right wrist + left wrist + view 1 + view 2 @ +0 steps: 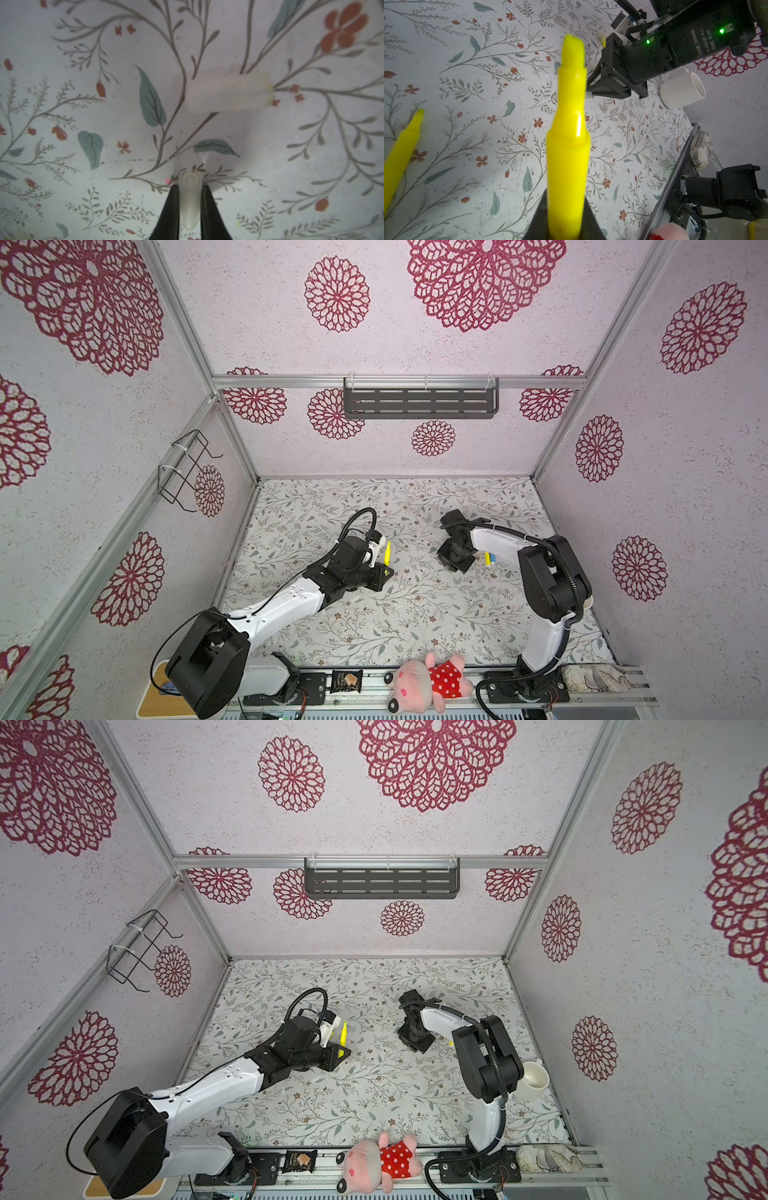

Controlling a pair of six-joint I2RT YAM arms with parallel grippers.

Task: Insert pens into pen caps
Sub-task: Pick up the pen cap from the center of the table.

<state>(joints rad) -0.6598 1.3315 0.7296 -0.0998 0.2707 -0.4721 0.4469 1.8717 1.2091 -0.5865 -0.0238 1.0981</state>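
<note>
Smooth glossy plastic: yellow pen (568, 145). Frosted translucent plastic, matt: pen cap (189, 199). Matt printed sheet: table cover (415, 614). Glossy white glaze: mug (681, 91). Fuzzy cloth: plush toy (409, 682). Dull brushed metal: frame rail (291, 382).

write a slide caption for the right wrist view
Right hand shut on a translucent pen cap, a second cap lying on the floral table cover

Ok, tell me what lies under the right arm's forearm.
Ends of a yellow pen and a blue pen poke out from beneath the white forearm in a top view; the arm covers the rest of them.
</note>
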